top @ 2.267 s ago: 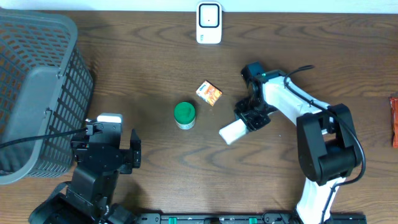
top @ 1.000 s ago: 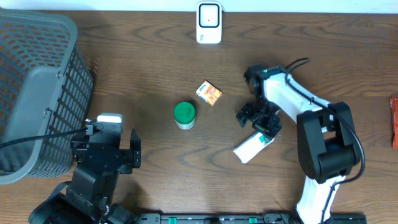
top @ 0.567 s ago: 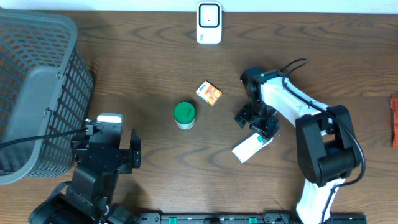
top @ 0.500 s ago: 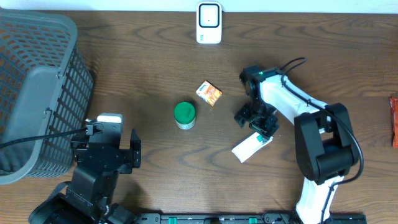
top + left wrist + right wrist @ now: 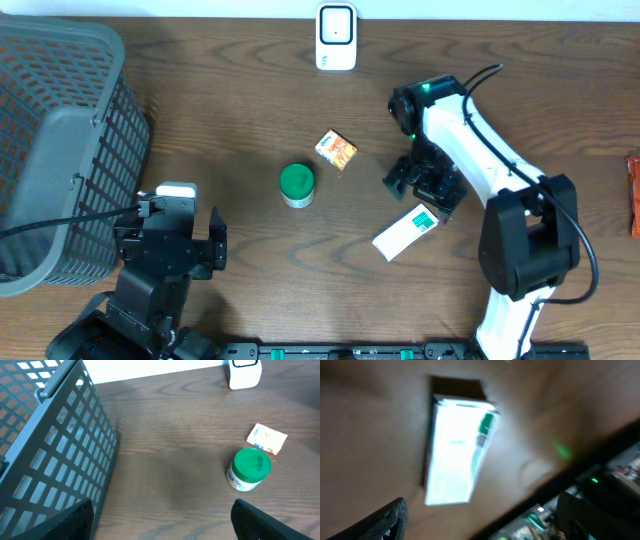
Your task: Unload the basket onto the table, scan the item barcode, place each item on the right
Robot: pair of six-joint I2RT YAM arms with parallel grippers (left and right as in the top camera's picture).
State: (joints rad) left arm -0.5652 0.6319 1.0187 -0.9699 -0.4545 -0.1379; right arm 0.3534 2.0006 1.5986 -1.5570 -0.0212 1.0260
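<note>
A white box with green print (image 5: 405, 231) lies flat on the table, right of centre. My right gripper (image 5: 428, 186) hangs just above and behind it, open and holding nothing. In the blurred right wrist view the white box (image 5: 460, 450) lies beyond the open right gripper (image 5: 490, 525). The white barcode scanner (image 5: 336, 36) stands at the table's far edge. My left gripper (image 5: 178, 228) rests open at the front left, and in its own view the left gripper (image 5: 160, 530) is spread over bare wood.
A green-lidded jar (image 5: 296, 185) and a small orange box (image 5: 336, 149) sit mid-table. A large grey basket (image 5: 60, 150) fills the left side, close to the left arm. A red packet (image 5: 633, 195) shows at the right edge.
The right gripper carried the white box right and toward the front, let go of it on the table, then drew back from it. The left arm has not moved.
</note>
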